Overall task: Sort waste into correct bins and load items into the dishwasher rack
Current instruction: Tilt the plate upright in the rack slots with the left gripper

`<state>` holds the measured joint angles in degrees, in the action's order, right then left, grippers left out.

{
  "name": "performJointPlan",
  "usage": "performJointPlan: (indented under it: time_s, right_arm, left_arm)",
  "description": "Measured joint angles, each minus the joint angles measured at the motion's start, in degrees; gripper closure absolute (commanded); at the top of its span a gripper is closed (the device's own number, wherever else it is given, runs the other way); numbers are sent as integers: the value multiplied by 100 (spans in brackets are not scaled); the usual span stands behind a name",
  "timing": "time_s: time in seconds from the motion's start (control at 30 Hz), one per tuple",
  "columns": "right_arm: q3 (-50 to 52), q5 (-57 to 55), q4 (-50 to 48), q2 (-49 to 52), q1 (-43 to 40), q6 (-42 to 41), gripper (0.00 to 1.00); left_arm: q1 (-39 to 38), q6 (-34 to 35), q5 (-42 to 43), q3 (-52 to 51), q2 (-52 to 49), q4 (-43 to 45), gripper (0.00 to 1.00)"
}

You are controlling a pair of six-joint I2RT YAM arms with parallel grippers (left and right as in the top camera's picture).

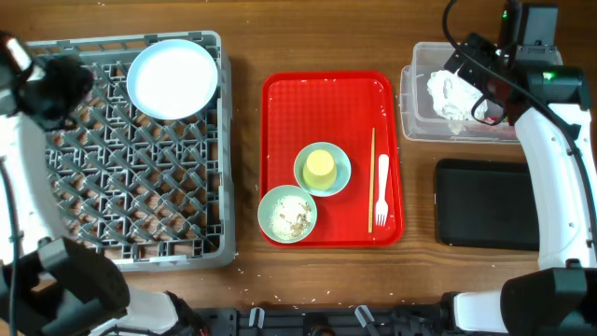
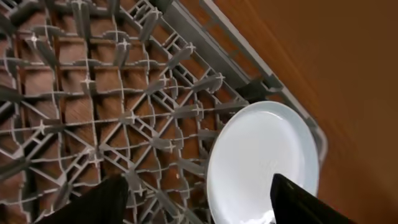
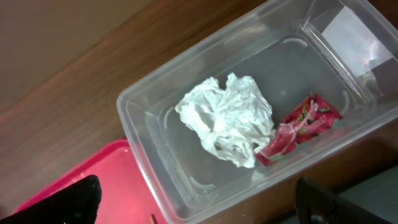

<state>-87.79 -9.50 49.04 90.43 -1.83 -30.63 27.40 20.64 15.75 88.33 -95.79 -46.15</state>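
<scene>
Plate (image 1: 172, 78), white, round, lies in grey plastic pegged rack (image 1: 131, 187), left of red serving tray (image 1: 280, 140). We see left gripper (image 2: 198, 180) jaws spread above rack, left of plate, holding nothing. Crumpled white paper napkin (image 3: 227, 118), small red wrapper (image 3: 298, 127) rest in clear plastic tub (image 3: 140, 134) right of tray; right gripper (image 3: 198, 183) jaws spread wide above them.

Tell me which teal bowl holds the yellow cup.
The teal bowl nearer the fork; the other bowl, left of it, holds only food scraps.
</scene>
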Motion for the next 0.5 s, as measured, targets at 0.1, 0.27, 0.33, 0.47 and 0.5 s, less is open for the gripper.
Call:
performJointPlan:
  time_s: [0.1, 0.27, 0.33, 0.47, 0.5]
  right_arm:
    - [0, 332, -55, 0, 0, -503, 0]
    - [0, 1189, 133, 0, 0, -732, 0]
    - [2, 1272, 297, 0, 0, -754, 0]
    - [4, 1340, 542, 0, 0, -774, 0]
    - [7, 1355, 603, 0, 0, -774, 0]
  left_arm:
    - [221, -203, 732, 0, -13, 13, 22]
    - [-90, -603, 1121, 0, -706, 223, 26]
    - [-199, -815, 1329, 0, -966, 317, 29]
    - [-426, -968, 1419, 0, -1298, 516, 29]
    - [-424, -977, 1416, 0, -1340, 573, 29]
